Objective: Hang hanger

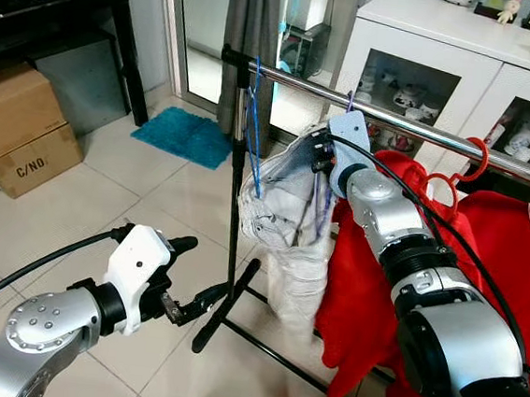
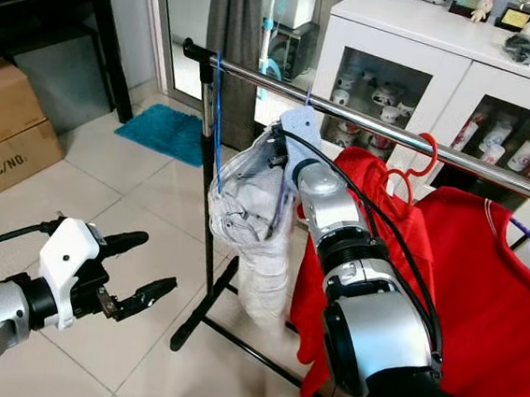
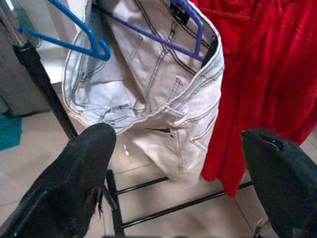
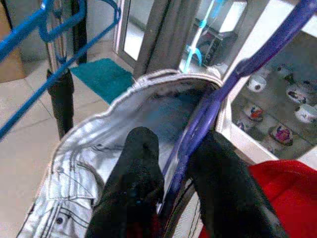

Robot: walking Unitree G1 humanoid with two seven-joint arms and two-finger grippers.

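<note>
Right tool (image 4: 171, 191) raised to the rail (image 1: 394, 122), its two black fingers (image 4: 133, 173) pinched on the purple hanger (image 4: 233, 74) just under the hook. Hanger's hook (image 1: 349, 102) up at the rail, beside the right wrist; whether it rested fully over the bar could not be told. Pale jeans (image 1: 287, 210) draped from that hanger, waistband gaping open toward the wrist camera. Blue hanger (image 1: 253, 127) hooked on the rail close to the upright post (image 1: 236, 177), touching the jeans' far edge. Red garment (image 1: 493, 267) hung on a red hanger (image 1: 470, 162) further along the rail, just beside the jeans and partly behind the right arm.

Left tool (image 1: 190, 276) held low, out over the tiled floor (image 1: 86, 200) near the rack's black base, fingers (image 3: 74, 178) spread wide apart with nothing between them, pointed at the jeans.

Cardboard boxes (image 1: 18, 128) stacked at the left wall, teal mat (image 1: 185, 134) by the glass door, white cabinet (image 1: 430, 45) with cups behind the rail.
</note>
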